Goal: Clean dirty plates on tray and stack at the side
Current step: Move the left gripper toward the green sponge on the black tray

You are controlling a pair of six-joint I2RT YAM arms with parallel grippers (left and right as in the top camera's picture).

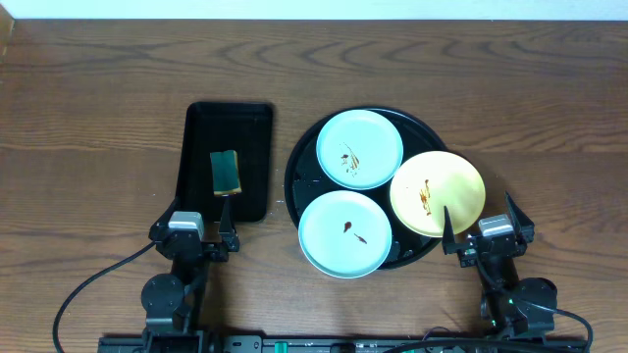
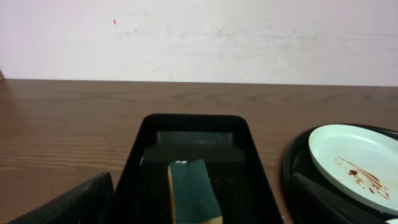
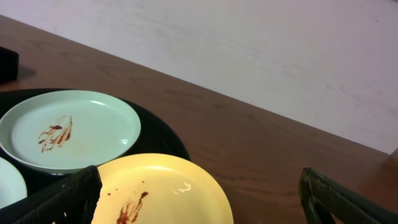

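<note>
The round black tray [image 1: 292, 178] holds three dirty plates with brown smears: a mint one [image 1: 359, 147] at the back, a mint one [image 1: 344, 232] at the front and a yellow one [image 1: 438, 192] at the right. My left gripper [image 1: 196, 218] is open at the near end of the small rectangular tray. My right gripper [image 1: 481, 221] is open at the near right edge of the yellow plate. The right wrist view shows that gripper [image 3: 200, 180] straddling the yellow plate [image 3: 168, 199] without touching it, with the back mint plate [image 3: 68, 127] beyond. Nothing is held.
A green and yellow sponge [image 1: 226, 172] lies in the rectangular black tray [image 1: 201, 127], left of the round tray. In the left wrist view the sponge [image 2: 193, 193] lies just ahead of my open left gripper [image 2: 202, 186]. Brown wood-grain tabletop [image 1: 88, 127] surrounds both trays.
</note>
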